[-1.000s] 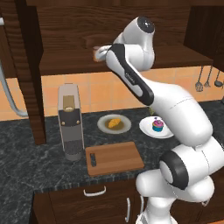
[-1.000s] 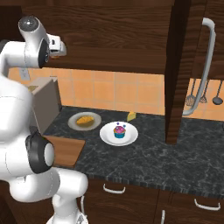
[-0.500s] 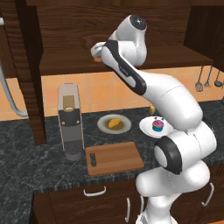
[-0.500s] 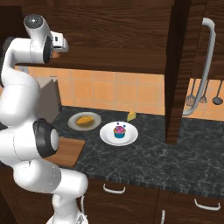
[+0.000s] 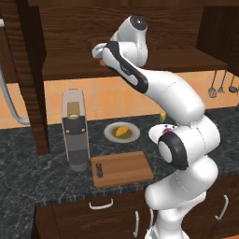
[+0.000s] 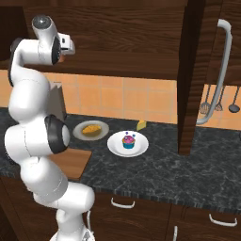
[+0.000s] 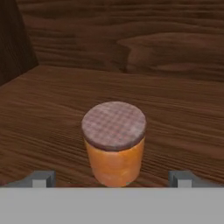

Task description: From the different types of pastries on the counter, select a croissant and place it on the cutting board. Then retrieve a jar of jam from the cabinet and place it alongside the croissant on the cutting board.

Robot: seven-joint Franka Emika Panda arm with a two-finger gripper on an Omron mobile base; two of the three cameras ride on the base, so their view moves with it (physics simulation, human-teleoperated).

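I have the arm reared up high from the base, elbow bent, with the hand reaching level into the cabinet [image 5: 65, 70] above the counter [image 6: 160, 169]. In the left base view the gripper [image 5: 97, 51] sits at the front edge of the cabinet shelf, with a sliver of orange showing just beside it. From the right base view the wrist points into the dark shelf opening.

Through the hand camera I see the jar of jam [image 7: 114, 142] standing upright on the wood-grained shelf, centred between my two finger tips [image 7: 43, 178]. The jaws are spread as wide as they go, one tip out on each side of the jar with clear gaps, so nothing is held. The jar is a short orange cylinder with a flat, brownish, faintly chequered lid slightly wider than the body.

Down on the counter, the croissant [image 5: 121, 131] lies on a grey plate [image 5: 132, 135], behind the cutting board [image 5: 122, 168]. The cupcake [image 6: 128, 140] sits on a white plate [image 6: 116, 147] to the right of it.
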